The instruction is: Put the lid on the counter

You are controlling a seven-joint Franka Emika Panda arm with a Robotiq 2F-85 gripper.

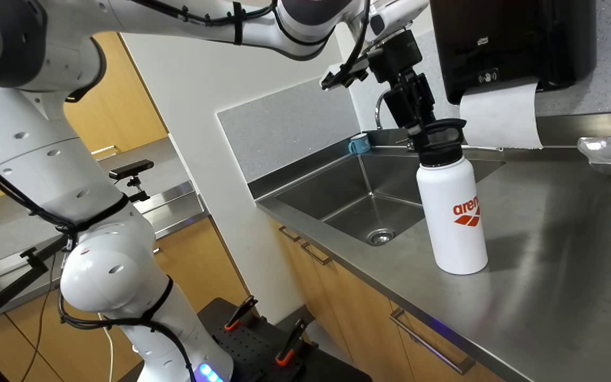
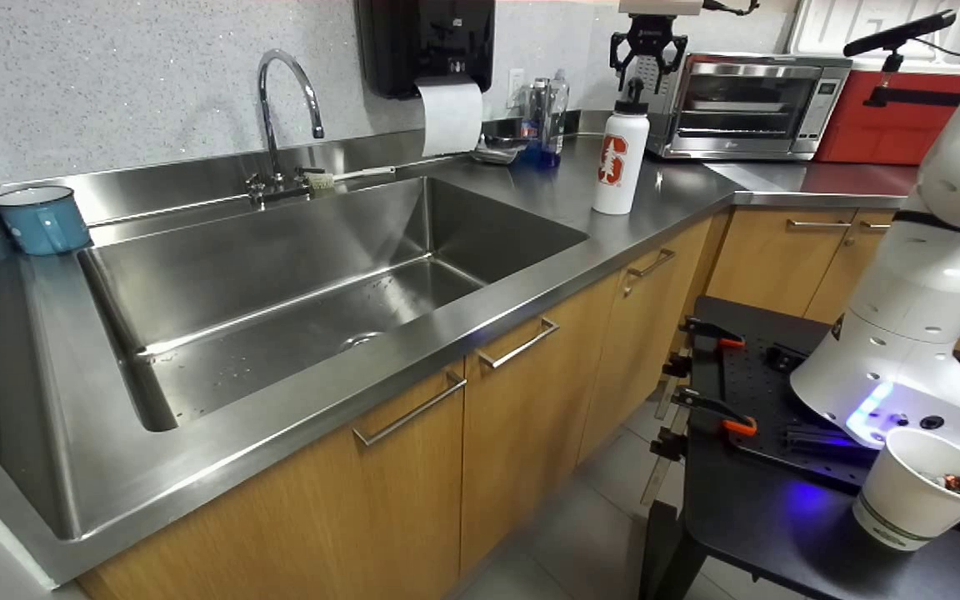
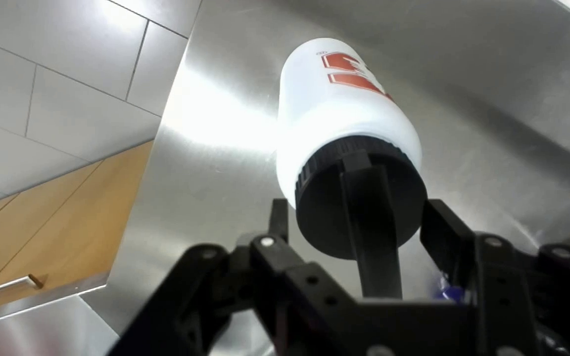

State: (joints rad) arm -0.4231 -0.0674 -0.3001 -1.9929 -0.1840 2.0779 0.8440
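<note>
The lid (image 1: pixel 441 155) is a black ribbed round cap with a loop handle on top. It sits on the neck of the white bottle (image 1: pixel 451 217), which stands upright on the stainless-steel counter (image 1: pixel 549 239). The lid also shows in an exterior view (image 2: pixel 632 107) and in the wrist view (image 3: pixel 322 217). My gripper (image 3: pixel 356 212) is open above the bottle, pointing down. In the wrist view the loop handle stands between its two fingers, with a gap on each side. In an exterior view the gripper (image 2: pixel 641 82) is around the handle's top.
The sink basin (image 2: pixel 280 283) lies beside the bottle, with a faucet (image 2: pixel 267 108) behind it and a blue mug (image 2: pixel 44 221) at its far corner. A black towel dispenser (image 1: pixel 512 48) with hanging paper (image 1: pixel 500 116) is near the gripper. Clear bottles (image 2: pixel 552 121) and a toaster oven (image 2: pixel 751 112) stand behind.
</note>
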